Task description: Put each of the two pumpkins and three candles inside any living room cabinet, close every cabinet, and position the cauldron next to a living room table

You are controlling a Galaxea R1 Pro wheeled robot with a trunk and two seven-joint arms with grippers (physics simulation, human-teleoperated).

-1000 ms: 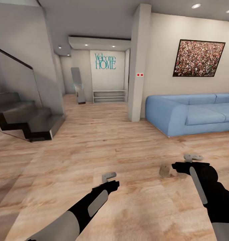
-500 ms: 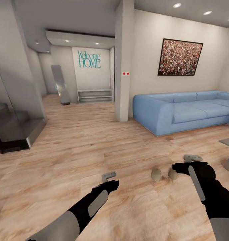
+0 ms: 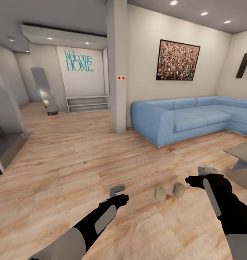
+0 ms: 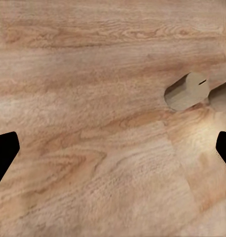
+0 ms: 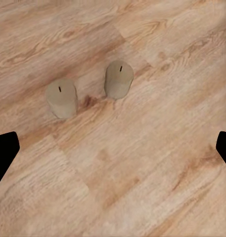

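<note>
Two short beige candles stand upright on the wood floor, side by side: one candle (image 3: 160, 193) and its neighbour (image 3: 179, 189). My right gripper (image 3: 199, 174) hovers open just right of them, empty; its wrist view looks down on both candles (image 5: 62, 98) (image 5: 119, 79). My left gripper (image 3: 119, 194) is open and empty over bare floor, left of the candles; one candle (image 4: 188, 91) lies ahead of it in its wrist view. A glass-topped table (image 3: 242, 153) stands at the right edge. Pumpkins, cabinet and cauldron are out of view.
A blue corner sofa (image 3: 188, 117) runs along the far wall behind the table. A white pillar (image 3: 118, 72) stands left of it. Dark stairs (image 3: 4, 148) sit at the far left, a low white shelf (image 3: 88, 103) down the hallway. Open wood floor lies between.
The camera has swung right, so the room slid left in view. A second candle, the glass table and more of the sofa have come into view. Both arms hold the same pose.
</note>
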